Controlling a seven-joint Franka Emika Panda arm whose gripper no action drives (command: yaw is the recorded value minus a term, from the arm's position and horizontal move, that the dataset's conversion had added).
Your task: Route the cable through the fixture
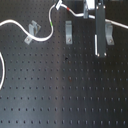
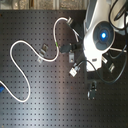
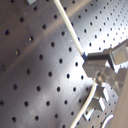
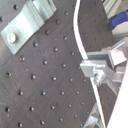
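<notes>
The white cable [image 1: 42,37] runs from the first exterior view's left, past the slanted clip [image 1: 32,31], then up past its green band [image 1: 52,22] and red band [image 1: 61,6] to my gripper [image 1: 92,13]. The gripper is at the far edge and shut on the cable. The upright grey fixture [image 1: 69,31] stands in front of the cable, left of the gripper; the cable is not in its slot. In both wrist views the cable [image 3: 70,27] [image 4: 76,35] passes between the fingers [image 3: 95,62] [image 4: 97,67]. In the second exterior view the arm [image 2: 100,35] hides the grip.
A twin upright clip [image 1: 108,34] stands at the first exterior view's right beside a tall dark part [image 1: 100,35] below the gripper. The cable's free part trails right [image 1: 120,25]. A grey bolted clip plate [image 4: 25,22] shows in the second wrist view. All rests on a black perforated board [image 1: 60,90].
</notes>
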